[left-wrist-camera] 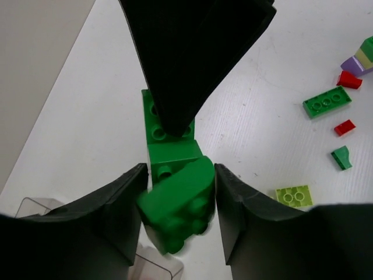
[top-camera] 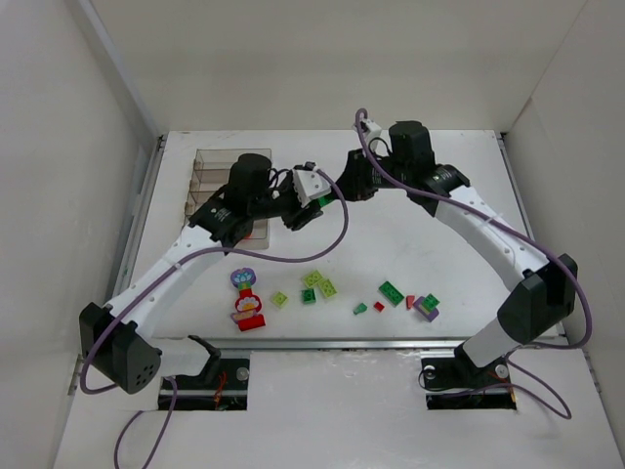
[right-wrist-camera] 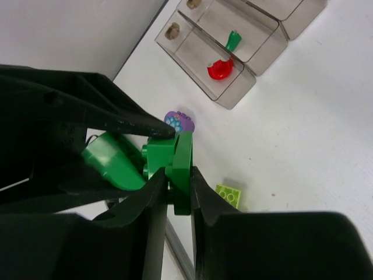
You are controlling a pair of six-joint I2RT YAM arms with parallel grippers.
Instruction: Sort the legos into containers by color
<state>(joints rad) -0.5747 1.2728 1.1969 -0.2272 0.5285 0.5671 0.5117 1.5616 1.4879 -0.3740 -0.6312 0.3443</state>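
Left gripper (left-wrist-camera: 179, 175), right gripper (right-wrist-camera: 176, 175) half-hide green legos (left-wrist-camera: 169, 153).

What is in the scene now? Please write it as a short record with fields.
left gripper: shut on green lego cluster, curved end
right gripper: shut on the same cluster, flat end
tray: red piece and green piece, neighbouring compartments
table: other legos lie loose near its front edge
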